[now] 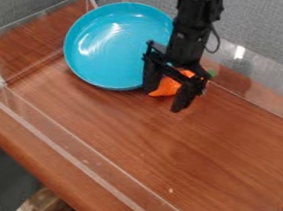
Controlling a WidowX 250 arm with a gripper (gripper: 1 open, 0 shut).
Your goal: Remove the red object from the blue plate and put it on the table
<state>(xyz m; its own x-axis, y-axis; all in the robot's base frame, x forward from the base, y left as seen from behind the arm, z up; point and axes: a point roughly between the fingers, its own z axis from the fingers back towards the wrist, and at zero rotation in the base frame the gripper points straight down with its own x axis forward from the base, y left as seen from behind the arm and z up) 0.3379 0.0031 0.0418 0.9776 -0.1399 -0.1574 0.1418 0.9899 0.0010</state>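
The blue plate (107,41) lies tilted at the back left of the table (164,157). The red object (172,80), a small orange carrot toy, sits at the plate's right rim, mostly hidden by my gripper. My gripper (170,94) has come down over it. The two black fingers (155,85) stand on either side of the carrot, still open, with their tips near the tabletop. Only a small orange patch shows between the fingers.
Low clear acrylic walls (36,20) edge the table on all sides. A grey fabric panel stands behind. The plate leans against the back left wall.
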